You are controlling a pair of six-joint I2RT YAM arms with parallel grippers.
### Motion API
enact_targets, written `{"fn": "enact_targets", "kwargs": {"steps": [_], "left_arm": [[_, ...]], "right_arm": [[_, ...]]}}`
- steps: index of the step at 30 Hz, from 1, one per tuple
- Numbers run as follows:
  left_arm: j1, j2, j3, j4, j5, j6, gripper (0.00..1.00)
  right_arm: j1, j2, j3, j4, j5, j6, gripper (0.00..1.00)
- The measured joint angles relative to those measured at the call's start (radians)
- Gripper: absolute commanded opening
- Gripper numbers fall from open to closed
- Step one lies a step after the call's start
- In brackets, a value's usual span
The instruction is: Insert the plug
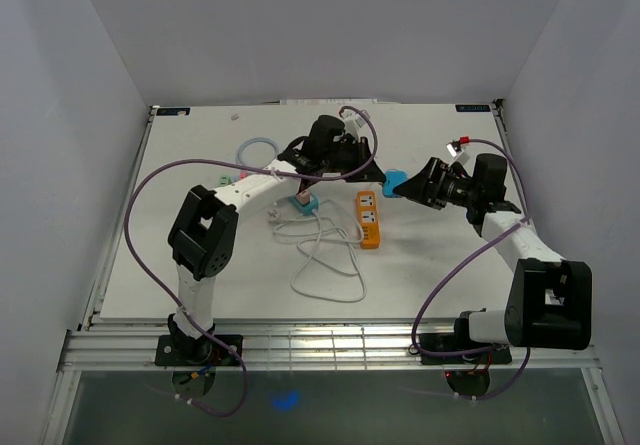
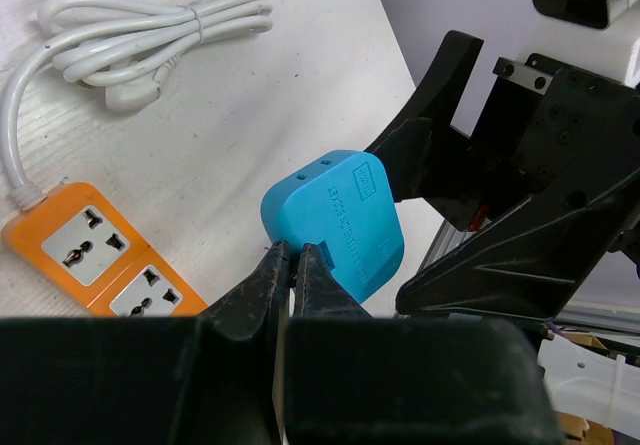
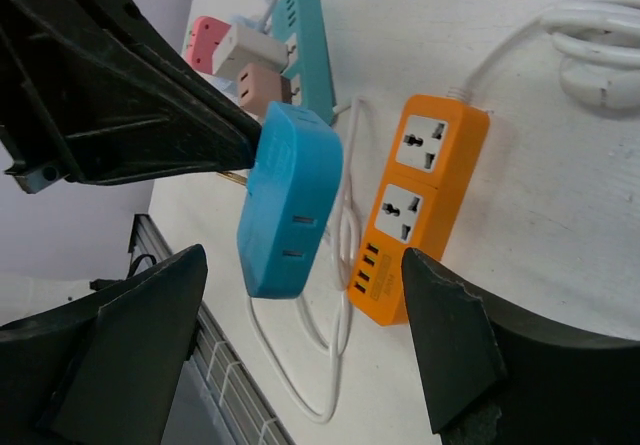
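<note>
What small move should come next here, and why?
I'd guess the right gripper closes on the blue plastic plug: its open fingers flank the plug, which the left gripper pinches by one edge, in the air beside the orange power strip.

A white table [image 1: 260,295] stands enclosed by plain pale grey walls [image 1: 300,25].

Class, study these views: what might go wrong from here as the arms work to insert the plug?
1. The left fingers pinch only an edge of the plug, so it may twist or drop.
2. The right fingers gape around it, close to the left ones; closing could knock them.
3. Nothing holds the strip, so it may slide when pushed.
</note>
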Motion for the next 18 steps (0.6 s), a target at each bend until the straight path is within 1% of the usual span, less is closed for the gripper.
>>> {"fn": "enact_targets", "kwargs": {"steps": [1,2,4,5,8,14,18], "left_arm": [[-0.002,-0.005,-0.006,0.000,0.001,0.000,0.00],[-0.002,-0.009,-0.012,0.001,0.002,0.000,0.00],[-0.002,-0.016,-0.028,0.008,0.007,0.000,0.00],[-0.002,-0.018,-0.035,0.013,0.010,-0.001,0.00],[-0.002,-0.019,-0.051,0.018,0.014,-0.001,0.00],[-0.002,-0.037,-0.071,0.024,0.021,-0.002,0.00],[-0.002,-0.053,-0.080,0.044,0.030,-0.008,0.00]], "right_arm": [[0.000,0.000,0.000,0.017,-0.014,0.009,0.81],[0.000,0.001,0.000,0.032,-0.029,0.017,0.76],[0.000,0.006,0.000,0.060,-0.055,0.036,0.72],[0.000,0.010,0.000,0.074,-0.068,0.048,0.64],[0.000,0.020,-0.005,0.125,-0.099,0.083,0.54],[-0.002,0.049,-0.016,0.190,-0.143,0.136,0.48],[-0.001,0.062,-0.017,0.213,-0.159,0.156,0.48]]}}
